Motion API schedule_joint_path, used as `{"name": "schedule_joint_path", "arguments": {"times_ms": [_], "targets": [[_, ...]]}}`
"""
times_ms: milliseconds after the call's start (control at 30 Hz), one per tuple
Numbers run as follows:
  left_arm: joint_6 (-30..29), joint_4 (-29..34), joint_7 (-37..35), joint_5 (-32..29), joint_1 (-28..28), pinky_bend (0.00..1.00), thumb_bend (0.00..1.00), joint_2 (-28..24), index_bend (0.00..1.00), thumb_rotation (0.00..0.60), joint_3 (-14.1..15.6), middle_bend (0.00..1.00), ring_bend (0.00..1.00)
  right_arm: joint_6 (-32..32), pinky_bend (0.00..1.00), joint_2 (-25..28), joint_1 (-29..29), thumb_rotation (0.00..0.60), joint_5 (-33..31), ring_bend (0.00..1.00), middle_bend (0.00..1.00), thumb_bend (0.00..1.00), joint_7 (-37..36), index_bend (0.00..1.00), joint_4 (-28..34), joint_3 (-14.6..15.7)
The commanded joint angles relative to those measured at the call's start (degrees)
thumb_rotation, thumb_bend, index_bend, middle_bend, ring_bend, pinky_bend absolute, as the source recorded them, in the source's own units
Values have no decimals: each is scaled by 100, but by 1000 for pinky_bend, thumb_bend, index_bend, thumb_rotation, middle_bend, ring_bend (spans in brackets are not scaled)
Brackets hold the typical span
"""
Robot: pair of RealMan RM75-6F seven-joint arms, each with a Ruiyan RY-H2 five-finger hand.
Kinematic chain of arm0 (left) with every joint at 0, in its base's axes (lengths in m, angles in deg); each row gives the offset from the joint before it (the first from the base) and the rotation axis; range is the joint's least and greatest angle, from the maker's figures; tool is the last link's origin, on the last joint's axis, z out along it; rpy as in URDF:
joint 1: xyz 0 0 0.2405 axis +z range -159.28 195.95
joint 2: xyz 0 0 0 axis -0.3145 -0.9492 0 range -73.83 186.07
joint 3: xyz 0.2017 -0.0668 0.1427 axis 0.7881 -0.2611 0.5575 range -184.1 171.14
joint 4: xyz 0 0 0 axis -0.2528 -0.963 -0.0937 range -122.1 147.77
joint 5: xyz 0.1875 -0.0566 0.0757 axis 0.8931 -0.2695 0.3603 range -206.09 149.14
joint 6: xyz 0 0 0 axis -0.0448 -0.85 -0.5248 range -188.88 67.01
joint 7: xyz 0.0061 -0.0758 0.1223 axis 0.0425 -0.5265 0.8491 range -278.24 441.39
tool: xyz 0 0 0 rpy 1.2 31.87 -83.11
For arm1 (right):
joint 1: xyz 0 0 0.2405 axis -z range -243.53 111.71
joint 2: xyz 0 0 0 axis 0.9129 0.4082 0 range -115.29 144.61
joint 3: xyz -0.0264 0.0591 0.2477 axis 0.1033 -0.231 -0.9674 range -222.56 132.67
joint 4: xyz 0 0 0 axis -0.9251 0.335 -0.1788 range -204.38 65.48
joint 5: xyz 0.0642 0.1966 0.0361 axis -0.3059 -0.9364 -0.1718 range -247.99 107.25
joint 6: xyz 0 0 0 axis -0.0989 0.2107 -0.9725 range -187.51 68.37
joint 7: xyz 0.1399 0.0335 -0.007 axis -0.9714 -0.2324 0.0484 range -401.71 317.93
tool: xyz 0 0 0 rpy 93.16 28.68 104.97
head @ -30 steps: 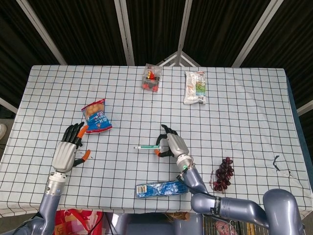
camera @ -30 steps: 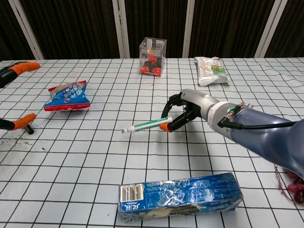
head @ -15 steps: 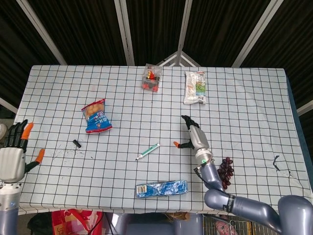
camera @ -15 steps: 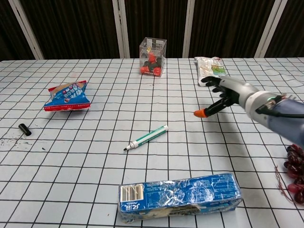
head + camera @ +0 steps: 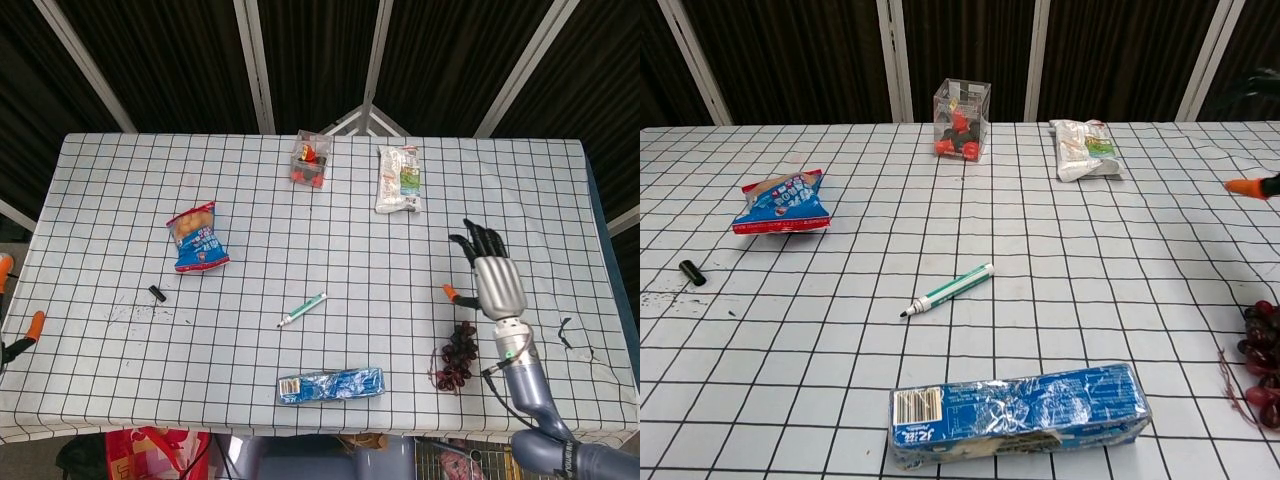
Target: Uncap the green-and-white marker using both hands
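Observation:
The green-and-white marker (image 5: pixel 302 310) (image 5: pixel 945 291) lies alone on the checked tablecloth near the table's middle, its dark bare tip pointing to the front left. A small black cap (image 5: pixel 156 294) (image 5: pixel 692 272) lies far off to its left. My right hand (image 5: pixel 490 280) hovers well to the marker's right with fingers spread and nothing in it; in the chest view only an orange fingertip (image 5: pixel 1250 186) shows at the right edge. Of my left hand (image 5: pixel 12 335), only orange fingertips show at the far left edge, apart and holding nothing.
A blue snack bag (image 5: pixel 197 238) (image 5: pixel 783 203) lies left of centre. At the back stand a clear box of red pieces (image 5: pixel 310 160) (image 5: pixel 961 121) and a white packet (image 5: pixel 399 180) (image 5: pixel 1085 150). A blue carton (image 5: pixel 330 385) (image 5: pixel 1020 415) and dark grapes (image 5: pixel 457 355) (image 5: pixel 1262 365) sit at the front.
My right hand let go of the marker and drew away to the right. My left hand pulled back to the left edge, leaving the black cap on the table.

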Motion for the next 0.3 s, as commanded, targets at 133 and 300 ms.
{"name": "schedule_joint_path", "arguments": {"times_ms": [133,300], "targets": [[192,80,-113,-65,-39,0,459,-74,0,600,-82,1,0,-754,0,698,654,600,676,2,17,270,489,203,52,502],[117,431,174,117,-108,0,458,-193,0,600,-112,9,0,-769,0,1115,837,600,770,2,17,270,474,177,457,596]]}}
